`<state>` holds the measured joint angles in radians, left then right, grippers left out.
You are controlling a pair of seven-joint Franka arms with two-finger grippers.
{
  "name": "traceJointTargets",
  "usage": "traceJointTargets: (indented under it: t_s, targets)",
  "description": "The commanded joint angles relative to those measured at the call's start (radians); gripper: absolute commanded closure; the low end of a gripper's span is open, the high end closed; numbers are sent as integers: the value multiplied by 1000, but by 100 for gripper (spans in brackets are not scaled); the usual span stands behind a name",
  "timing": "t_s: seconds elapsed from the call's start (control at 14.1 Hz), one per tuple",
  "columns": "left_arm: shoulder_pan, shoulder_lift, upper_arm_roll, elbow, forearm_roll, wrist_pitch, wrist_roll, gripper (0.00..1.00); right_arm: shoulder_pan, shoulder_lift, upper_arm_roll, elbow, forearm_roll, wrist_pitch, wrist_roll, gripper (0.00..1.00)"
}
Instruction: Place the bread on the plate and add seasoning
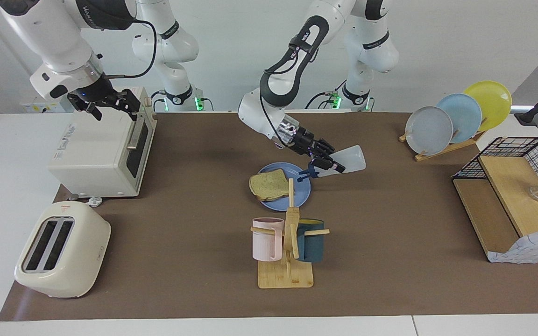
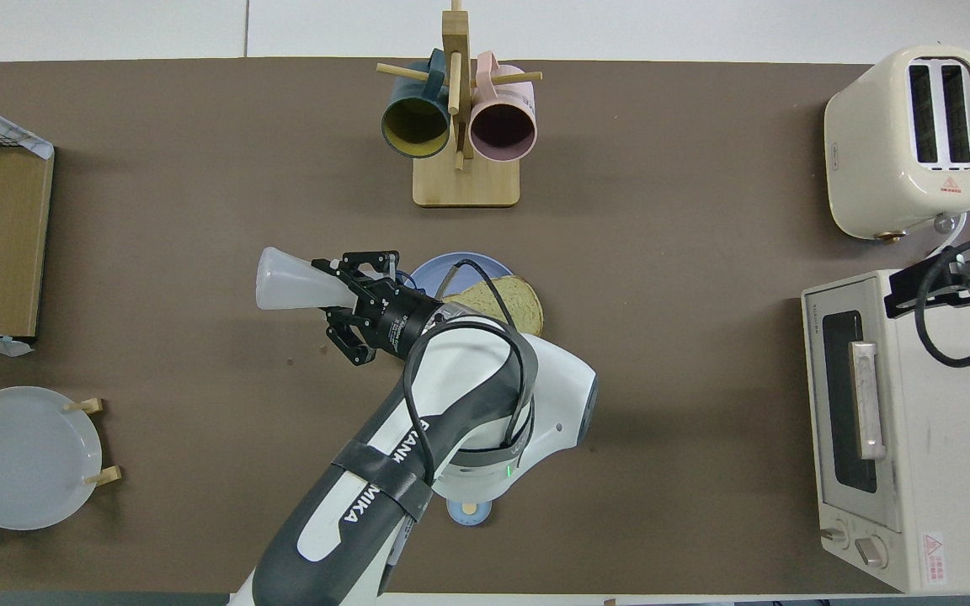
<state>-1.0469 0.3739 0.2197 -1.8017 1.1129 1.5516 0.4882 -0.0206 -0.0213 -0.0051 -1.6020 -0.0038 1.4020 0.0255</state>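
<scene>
While the bread already lies on the blue plate, hanging a little over the rim toward the right arm's end of the table, the seasoning step looks to be the one in hand. The left gripper is clamped on the seasoning bottle near its neck and holds it in the air, tipped cap-down. The bottle's long axis runs slantwise: the navy cap points at the plate and sits low, right at the plate's edge on the left arm's side, while the pale body rises away from the plate toward the dish rack.

What the coming move turns on is this — the cap is over the rim of the plate, not over the bread, so the slice lies one short shift onward from the cap, along the bottle's own axis. By my reading, the left arm needs to carry the cap across to the slice before any shaking counts.

The right gripper waits over the toaster oven, its fingers spread and holding nothing.

In the overhead view the left arm covers part of the plate and the nearer edge of the bread; the cap is mostly hidden there. Whether any seasoning is falling cannot be made out — nor whether the cap is open.
</scene>
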Motion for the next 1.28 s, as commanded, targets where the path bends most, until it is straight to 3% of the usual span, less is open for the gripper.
traceJointTargets:
  t_s: [0.0, 0.28, 0.71, 0.99, 1.21]
  targets:
    - [31, 5, 0, 13, 51, 2, -3, 100, -15, -22, 8, -24, -5, -1, -30, 0]
    - [-2, 7, -3, 13, 38, -7, -2, 100, -15, -22, 8, -24, -5, -3, -30, 0]
    - [-188, -6, -2, 10, -70, -47, -3, 100, -15, -22, 8, -24, -5, -3, -30, 0]
    - [-170, -4, 1, 11, -71, -38, -3, 100, -15, -22, 8, -24, -5, -3, -30, 0]
    - [-70, 3, 3, 7, -56, 13, -3, 100, -15, -22, 8, -24, -5, -3, -30, 0]
